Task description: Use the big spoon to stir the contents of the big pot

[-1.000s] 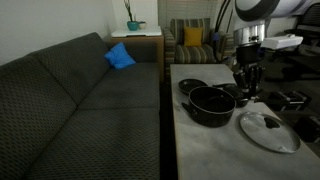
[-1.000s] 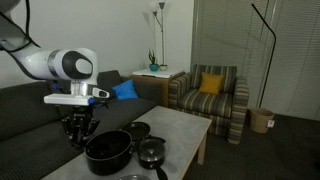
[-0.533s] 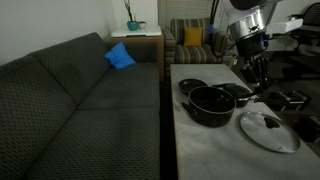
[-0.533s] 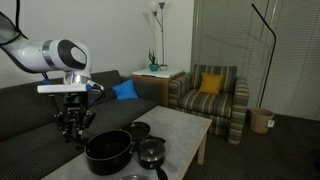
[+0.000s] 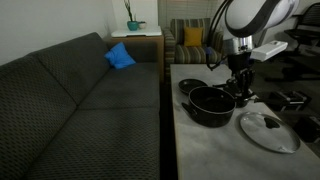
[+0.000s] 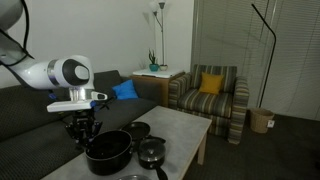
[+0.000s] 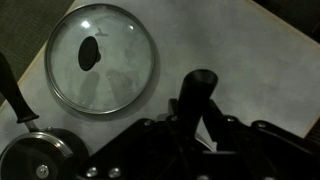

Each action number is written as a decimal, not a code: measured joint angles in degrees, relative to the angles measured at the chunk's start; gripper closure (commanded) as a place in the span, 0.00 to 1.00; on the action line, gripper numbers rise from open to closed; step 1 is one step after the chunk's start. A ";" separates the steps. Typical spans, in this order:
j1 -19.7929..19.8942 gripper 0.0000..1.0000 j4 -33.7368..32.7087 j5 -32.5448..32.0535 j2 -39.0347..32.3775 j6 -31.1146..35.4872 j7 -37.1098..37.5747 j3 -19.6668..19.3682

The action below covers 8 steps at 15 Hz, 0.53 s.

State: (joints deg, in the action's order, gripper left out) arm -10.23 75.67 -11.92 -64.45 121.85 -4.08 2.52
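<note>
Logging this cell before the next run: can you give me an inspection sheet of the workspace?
Surface: pale table.
Job's things: big pot on the table; big spoon, dark, apparently held.
Clutter: glass lid, small lidded pot, pan.
Grippers: gripper near the big pot, seemingly shut on the big spoon.
Cables: black cable along the robot arm.
Surroundings: sofa, blue cushion, striped armchair, floor lamp.
</note>
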 measured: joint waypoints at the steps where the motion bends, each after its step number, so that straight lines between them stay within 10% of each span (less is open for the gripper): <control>1: -0.06 0.93 -1.05 0.00 -1.23 0.69 0.04 0.00; 8: -0.85 0.93 -7.88 0.02 -7.27 1.33 0.04 0.00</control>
State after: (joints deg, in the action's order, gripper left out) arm -11.08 67.79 -11.90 -71.72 123.18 -4.04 2.52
